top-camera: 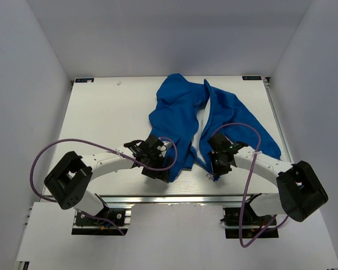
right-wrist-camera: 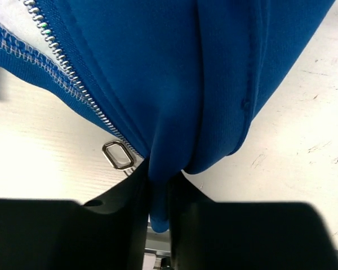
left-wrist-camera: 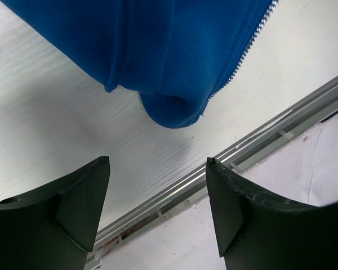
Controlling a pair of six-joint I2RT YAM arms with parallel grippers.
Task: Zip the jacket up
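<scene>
Right gripper (right-wrist-camera: 158, 209) is clamped on the jacket (top-camera: 180, 112) at its near hem, zipper pull (right-wrist-camera: 119, 155) just beside it, I think. Left gripper (left-wrist-camera: 156, 163) gapes wide, empty, over the table (top-camera: 101, 112).

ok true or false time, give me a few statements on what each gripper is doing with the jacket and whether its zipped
1. The right gripper is pinching a fold of the jacket at its bottom edge. True.
2. The left gripper grips the jacket too. False: its jaws stand open with nothing between them, and the blue fabric lies just ahead of them.
3. The jacket is zipped to the collar. False: the front lies open, with the pale lining showing between the two halves.
4. The metal zipper pull sits right beside the right gripper's pinch. True.
</scene>
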